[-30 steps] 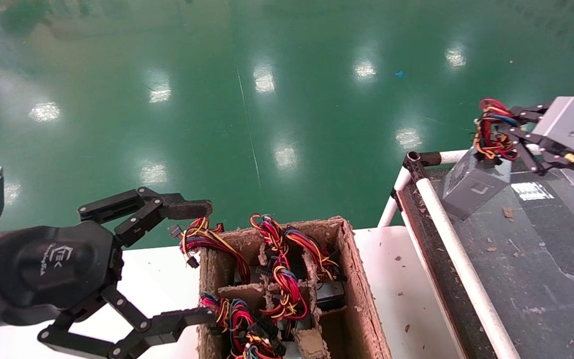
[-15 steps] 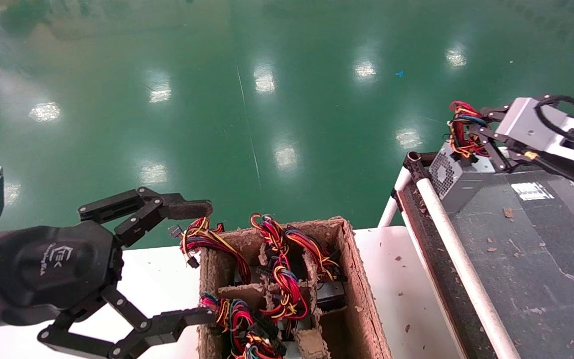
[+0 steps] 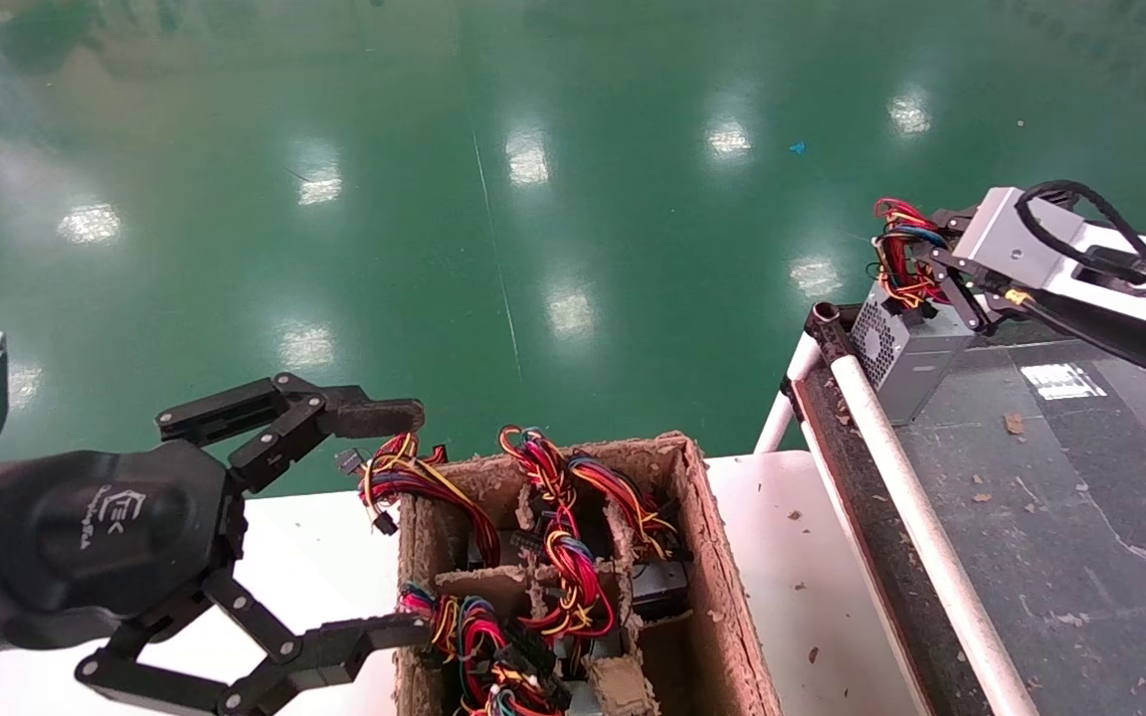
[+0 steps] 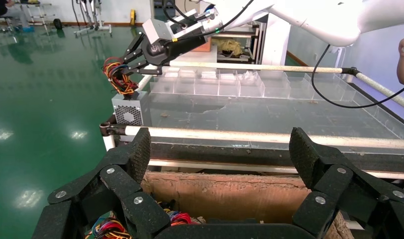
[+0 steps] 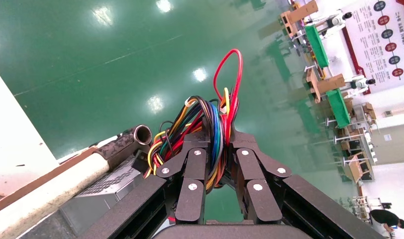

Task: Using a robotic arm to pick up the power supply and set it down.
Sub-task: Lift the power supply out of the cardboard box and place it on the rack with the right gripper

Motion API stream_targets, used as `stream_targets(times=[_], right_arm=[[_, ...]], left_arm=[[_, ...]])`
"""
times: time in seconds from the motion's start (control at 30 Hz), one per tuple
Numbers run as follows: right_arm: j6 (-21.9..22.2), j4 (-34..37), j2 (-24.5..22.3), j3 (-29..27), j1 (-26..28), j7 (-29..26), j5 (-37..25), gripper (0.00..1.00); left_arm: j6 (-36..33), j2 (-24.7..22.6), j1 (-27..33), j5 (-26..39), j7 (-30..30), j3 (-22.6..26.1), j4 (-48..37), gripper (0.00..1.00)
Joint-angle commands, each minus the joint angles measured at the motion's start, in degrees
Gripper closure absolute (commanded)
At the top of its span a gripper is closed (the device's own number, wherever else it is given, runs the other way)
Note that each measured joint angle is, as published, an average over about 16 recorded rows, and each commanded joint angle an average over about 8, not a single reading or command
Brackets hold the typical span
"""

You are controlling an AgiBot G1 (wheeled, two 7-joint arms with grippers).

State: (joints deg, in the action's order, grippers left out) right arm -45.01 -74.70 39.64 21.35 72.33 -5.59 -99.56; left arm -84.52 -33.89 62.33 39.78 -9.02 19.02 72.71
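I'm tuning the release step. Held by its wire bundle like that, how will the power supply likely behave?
The right gripper is shut on the wire bundle, not on the power supply box, so the box can probably swing or twist. The wires look floppy, likely sagging once released. The metal box seems dense and sits near the conveyor's white rail, so nudges might tip it.

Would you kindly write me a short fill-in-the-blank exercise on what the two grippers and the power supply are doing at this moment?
1. The right gripper grips the power supply by its bundle of ____.
2. The power supply sits at the corner of the dark belt, beside a white ____.
3. The left gripper, beside the brown carton, has its fingers ____.
4. The perforated vent face of the power supply is coloured ____.

Missing words: wires; rail; open; grey
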Motion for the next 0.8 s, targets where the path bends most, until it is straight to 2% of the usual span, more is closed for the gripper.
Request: stream_targets(times=[0.03, 0.8], right_arm=[[-0.09, 0.04, 0.17, 0.23, 0.13, -0.32, -0.51, 0.0], [-2.49, -0.36, -1.04, 0.24, 0.25, -3.98, -0.05, 0.0]], left_arm=[[0.0, 0.0, 0.0, 0.0, 0.0, 0.0, 0.0, 0.0], [0.01, 0.01, 0.01, -0.02, 0.01, 0.03, 0.0, 0.0]])
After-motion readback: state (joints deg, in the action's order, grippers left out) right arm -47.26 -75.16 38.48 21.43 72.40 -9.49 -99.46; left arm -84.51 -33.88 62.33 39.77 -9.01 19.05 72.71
